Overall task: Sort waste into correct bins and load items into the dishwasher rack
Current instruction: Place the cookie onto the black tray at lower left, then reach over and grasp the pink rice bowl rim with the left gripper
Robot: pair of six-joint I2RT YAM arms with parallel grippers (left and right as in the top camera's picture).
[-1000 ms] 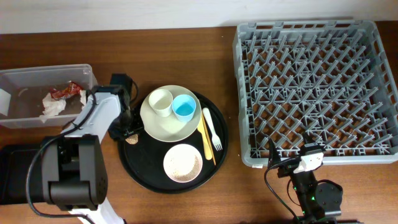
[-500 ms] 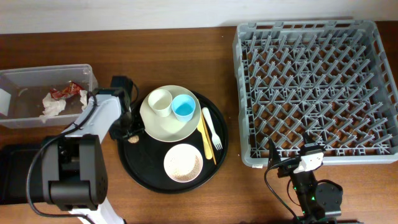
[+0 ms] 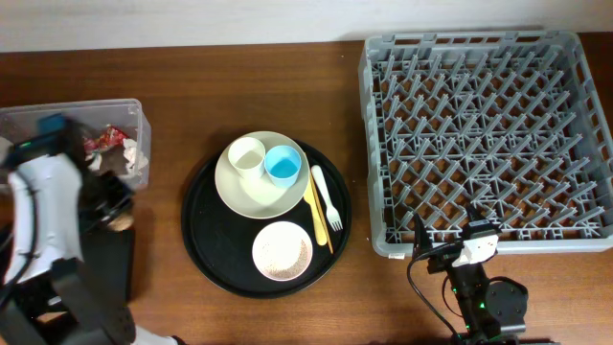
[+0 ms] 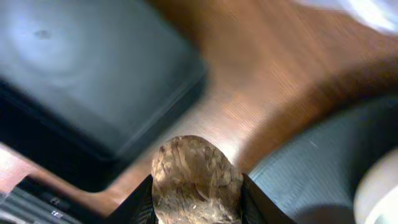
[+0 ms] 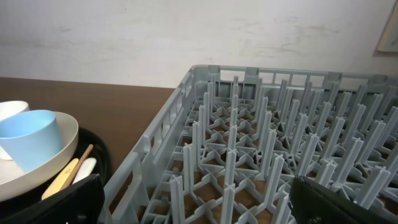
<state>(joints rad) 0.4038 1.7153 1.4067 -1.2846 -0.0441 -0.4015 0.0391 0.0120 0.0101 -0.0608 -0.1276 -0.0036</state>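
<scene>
My left gripper (image 3: 117, 218) is shut on the small brown lump (image 4: 196, 183), which bulges between both fingers above bare wood. It hangs between the clear tub (image 3: 24, 117) and the shallow black tray (image 3: 115, 273), whose corner fills the upper left of the left wrist view (image 4: 81, 81). A red wrapper (image 3: 112, 138) and white tissue (image 3: 132, 153) lie in the tub. The plate (image 3: 259, 192) carries a cream cup (image 3: 247, 156) and a blue cup (image 3: 283, 165). My right gripper (image 5: 199, 208) stands open at the near edge of the grey rack (image 3: 367, 67).
The round black tray (image 3: 215, 249) also holds the pinkish bowl (image 3: 282, 251), white fork (image 3: 326, 199) and yellow utensil (image 3: 317, 213). Its rim shows at the right of the left wrist view (image 4: 323, 168). My left arm covers much of the tub and the shallow tray.
My left gripper closed on the brown lump at the round tray's left rim, lifted it and swung left to the gap between the tub and the black tray. The right arm stayed still.
</scene>
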